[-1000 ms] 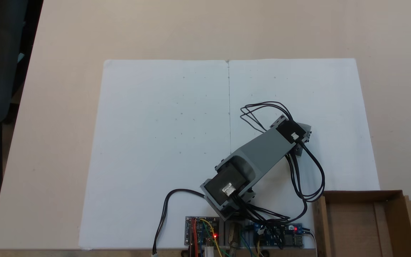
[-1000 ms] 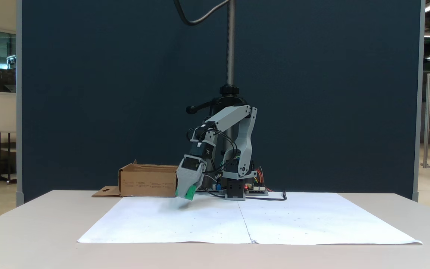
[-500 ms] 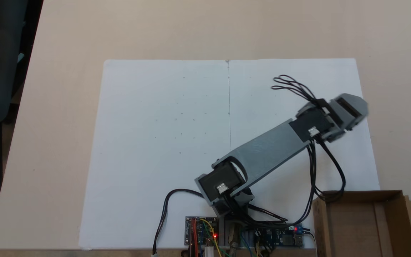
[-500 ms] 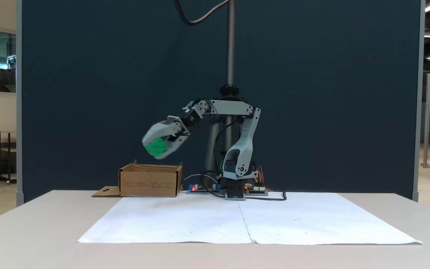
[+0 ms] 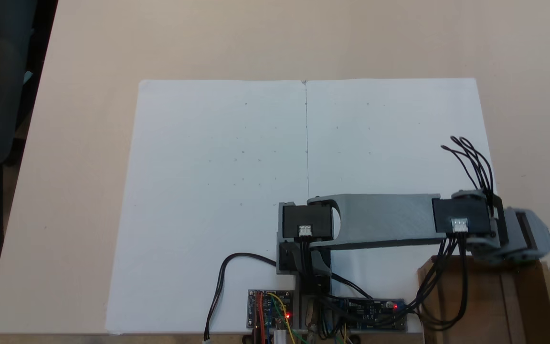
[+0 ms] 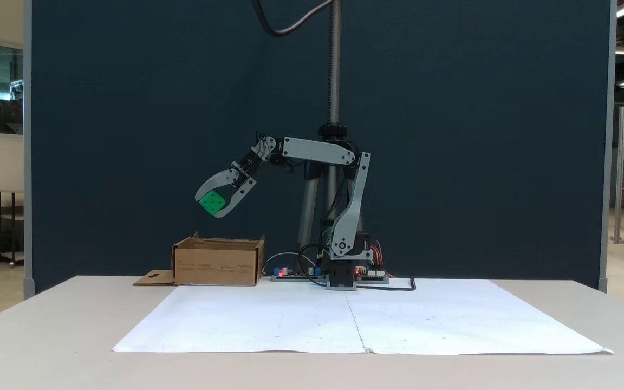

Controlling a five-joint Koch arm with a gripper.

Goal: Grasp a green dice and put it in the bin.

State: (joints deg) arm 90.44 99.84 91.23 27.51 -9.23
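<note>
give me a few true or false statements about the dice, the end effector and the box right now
1. The green dice is clamped in the end effector. True.
2. The dice rests on the white paper. False: it is held in the air.
3. In the front fixed view the dice hangs above the cardboard box. True.
4. The dice already lies inside the box. False: it is held well above the box rim.
5. The box stands on the middle of the paper. False: it sits beside the paper's edge, near the arm's base.
</note>
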